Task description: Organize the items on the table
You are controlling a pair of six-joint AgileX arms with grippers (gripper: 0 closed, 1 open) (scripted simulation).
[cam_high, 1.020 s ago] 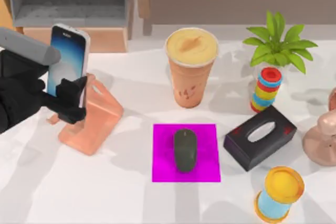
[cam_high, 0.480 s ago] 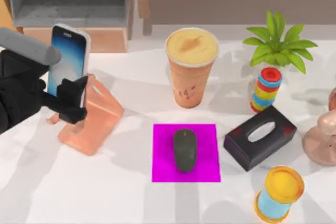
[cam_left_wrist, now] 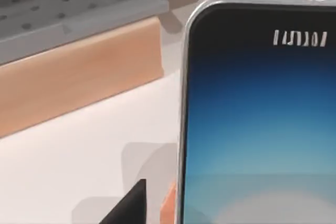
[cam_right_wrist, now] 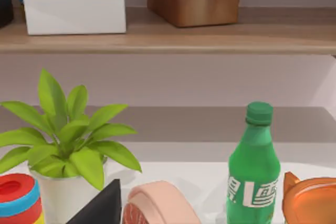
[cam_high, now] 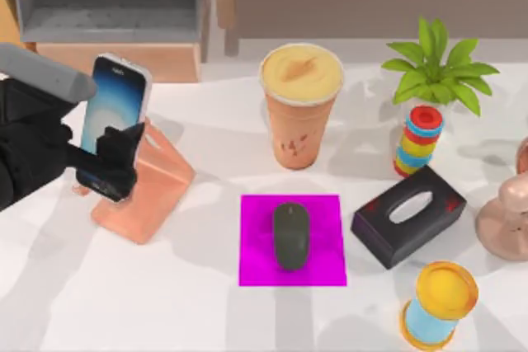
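Observation:
My left gripper has opened and let go of the smartphone at the table's left, which leans tilted at the salmon phone stand. The phone's blue-white screen looms close in the left wrist view. The dark grey mouse lies on a magenta mat in the middle of the white table. Behind the mat stands the tall orange cup. A dark tip of my right gripper shows in the right wrist view, the arm parked off to the right.
A potted plant and a stack of coloured rings stand at the back right. Nearer are a black tissue box, a yellow-and-blue timer and a pink object. A green bottle stands by the right arm.
The left gripper has let go of the smartphone, which has tipped over to the right and come down a little lower onto the stand. Nothing else has moved.

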